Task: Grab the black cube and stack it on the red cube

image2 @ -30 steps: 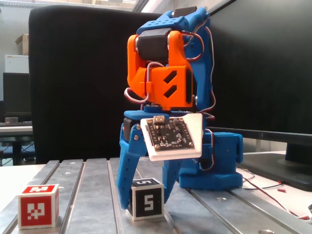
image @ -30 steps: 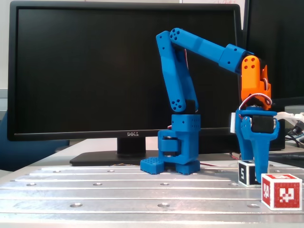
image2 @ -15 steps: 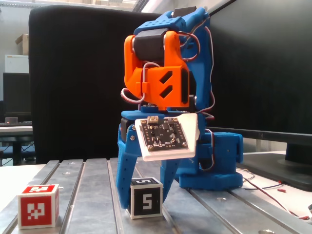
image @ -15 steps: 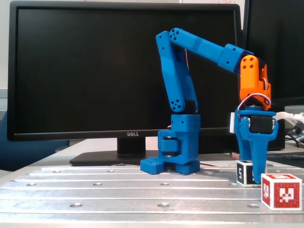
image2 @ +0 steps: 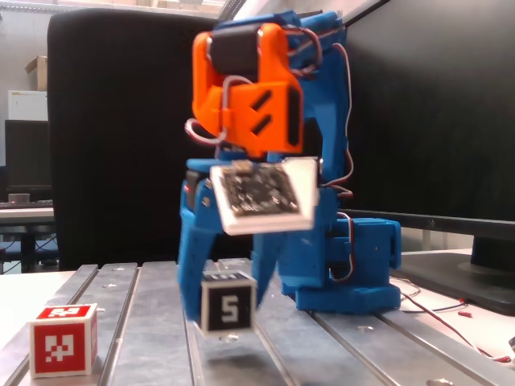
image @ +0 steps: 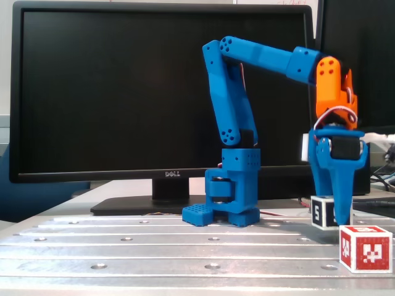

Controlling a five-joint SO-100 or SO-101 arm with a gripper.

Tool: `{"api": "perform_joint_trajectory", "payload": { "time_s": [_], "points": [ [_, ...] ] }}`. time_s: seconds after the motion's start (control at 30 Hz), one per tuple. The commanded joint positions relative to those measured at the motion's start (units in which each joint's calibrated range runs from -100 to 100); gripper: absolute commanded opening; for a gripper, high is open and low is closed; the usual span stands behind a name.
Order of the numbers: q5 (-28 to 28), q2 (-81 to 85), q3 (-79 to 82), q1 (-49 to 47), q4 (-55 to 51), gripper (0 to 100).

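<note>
The black cube (image2: 228, 303) with a white "5" hangs a little above the metal table, held between the blue fingers of my gripper (image2: 229, 310). In a fixed view the same black cube (image: 323, 213) sits in my gripper (image: 336, 217), behind and above the red cube (image: 365, 248). The red cube (image2: 63, 339) with its white marker panels rests on the table, at the lower left in a fixed view, well apart from the gripper.
The arm's blue base (image: 231, 196) stands mid-table in front of a black Dell monitor (image: 123, 92). The table is a ribbed metal plate (image: 154, 246) with screw holes. Loose wires (image2: 451, 310) trail at the right.
The gripper closed on the black cube and lifted it off the table, shifting slightly toward the red cube. The red cube has not moved.
</note>
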State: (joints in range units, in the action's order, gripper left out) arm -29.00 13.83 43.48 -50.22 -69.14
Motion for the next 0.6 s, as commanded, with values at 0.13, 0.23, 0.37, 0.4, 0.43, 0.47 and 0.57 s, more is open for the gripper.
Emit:
{"api": "perform_joint_trajectory", "payload": {
  "time_s": [0.13, 0.23, 0.37, 0.4, 0.43, 0.47, 0.57],
  "points": [
    [4.01, 0.12, -13.22, 4.56, -10.42, 17],
    [5.85, 0.04, -17.29, 6.63, -13.33, 17],
    [8.01, -0.88, -20.37, 9.43, -13.92, 17],
    [8.27, -1.63, -21.27, 9.88, -13.92, 17],
    [8.37, -2.72, -22.45, 10.54, -14.27, 17],
    [8.37, -3.97, -23.71, 10.98, -14.61, 17],
    [8.37, -8.23, -28.96, 12.02, -16.32, 17]
  ]
}}
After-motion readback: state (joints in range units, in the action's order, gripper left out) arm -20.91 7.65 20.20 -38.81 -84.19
